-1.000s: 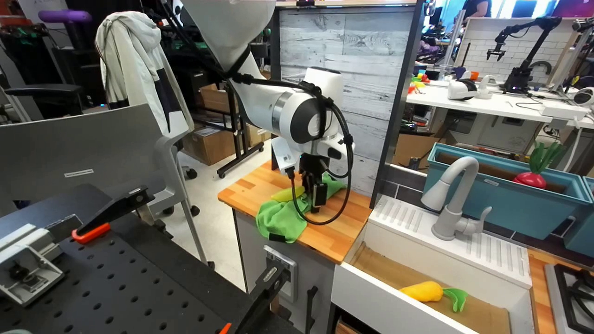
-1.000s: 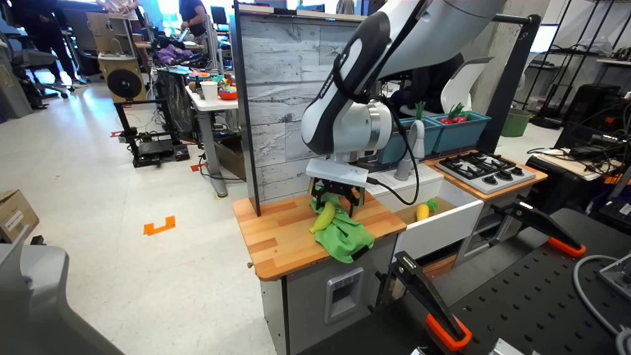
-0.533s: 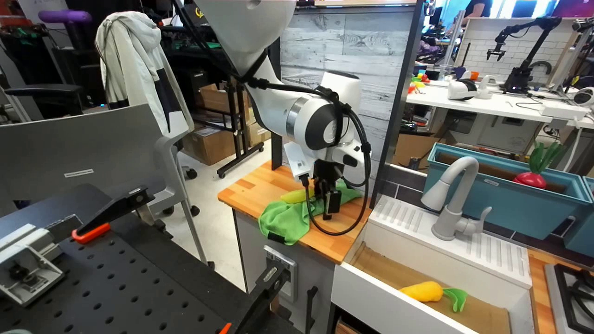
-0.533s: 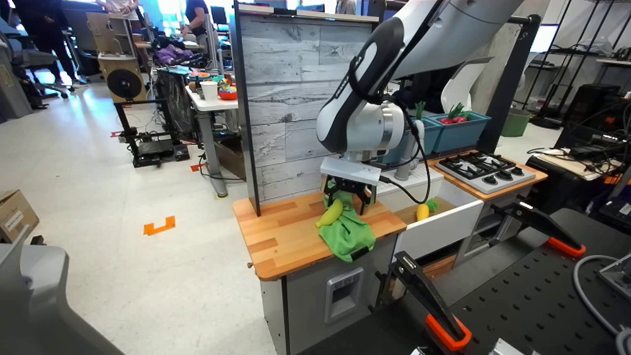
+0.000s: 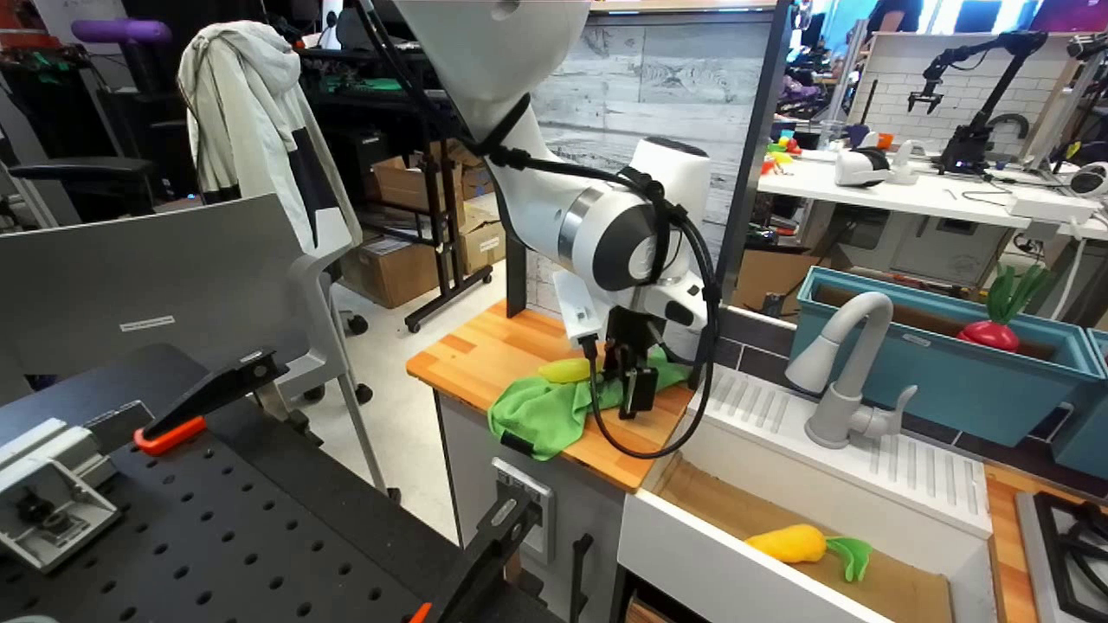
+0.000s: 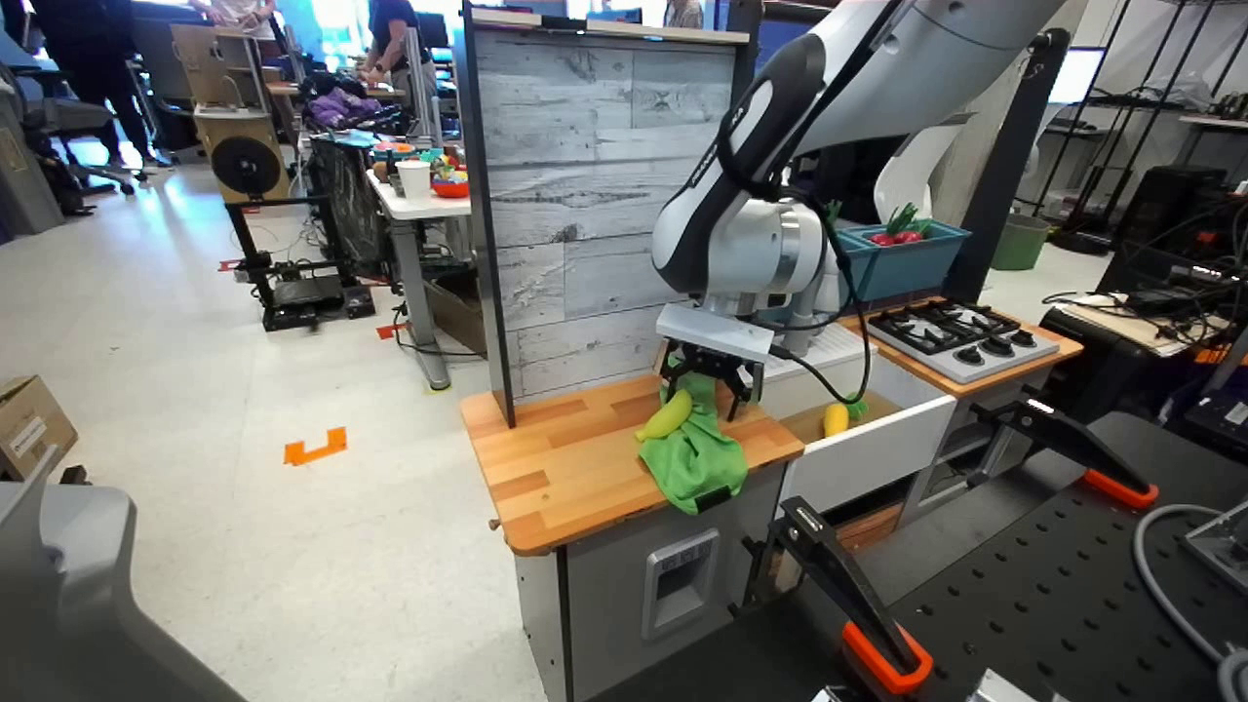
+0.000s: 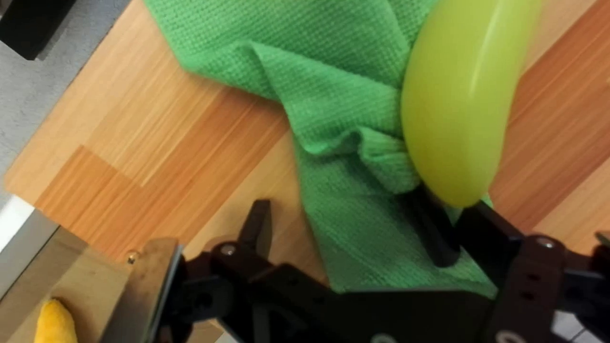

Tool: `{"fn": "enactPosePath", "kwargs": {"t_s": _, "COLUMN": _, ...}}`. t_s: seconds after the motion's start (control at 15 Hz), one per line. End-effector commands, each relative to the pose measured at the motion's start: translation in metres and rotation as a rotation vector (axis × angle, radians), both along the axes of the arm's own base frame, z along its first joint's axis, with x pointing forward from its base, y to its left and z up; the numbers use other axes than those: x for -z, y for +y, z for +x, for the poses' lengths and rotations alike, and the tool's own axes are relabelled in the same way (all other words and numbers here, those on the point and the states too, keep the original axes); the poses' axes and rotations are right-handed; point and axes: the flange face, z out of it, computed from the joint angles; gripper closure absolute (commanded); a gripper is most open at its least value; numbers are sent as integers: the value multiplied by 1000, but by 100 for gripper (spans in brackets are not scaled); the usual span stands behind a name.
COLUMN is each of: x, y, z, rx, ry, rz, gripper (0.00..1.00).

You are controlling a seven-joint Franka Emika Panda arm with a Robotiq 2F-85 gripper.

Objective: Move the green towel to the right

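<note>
Across the counter [image 6: 556, 468], in an exterior view, I see the towel [image 6: 697, 453] running from beneath my gripper [image 6: 704, 405] and drooping over the near edge, a dark patch [image 6: 714, 499] at its low corner. The banana [image 6: 665, 417] lies aslant close to the gripper, partly on the towel and partly beyond its side. The jaws point down and stand well apart at the towel's far part.

In an exterior view the gripper shows side-on, and a cable [image 5: 711, 296] loops in front of it, so at that angle I can't judge the gap. The sink [image 5: 779, 484] adjoins the counter; a yellow toy [image 5: 788, 543] with green leaves lies on its floor.

From the wrist I read it better: the fingers [image 7: 259, 226] are spread, with towel and a strip of counter between them. One end of the banana sits right at the finger on the view's right side, and I can't tell whether they touch
</note>
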Motion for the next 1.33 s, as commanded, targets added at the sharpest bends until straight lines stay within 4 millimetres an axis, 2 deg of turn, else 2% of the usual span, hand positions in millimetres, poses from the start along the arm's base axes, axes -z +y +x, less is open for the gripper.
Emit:
{"fn": "enactPosePath", "kwargs": {"t_s": 0.0, "x": 6, "y": -13, "z": -6, "rx": 16, "ry": -2, "rz": 42, "gripper": 0}}
{"fn": "enactPosePath", "kwargs": {"t_s": 0.4, "x": 7, "y": -25, "z": -18, "rx": 52, "ry": -19, "rz": 77, "gripper": 0}}
{"fn": "enactPosePath", "kwargs": {"t_s": 1.27, "x": -13, "y": -18, "z": -56, "rx": 11, "ry": -58, "rz": 82, "gripper": 0}}
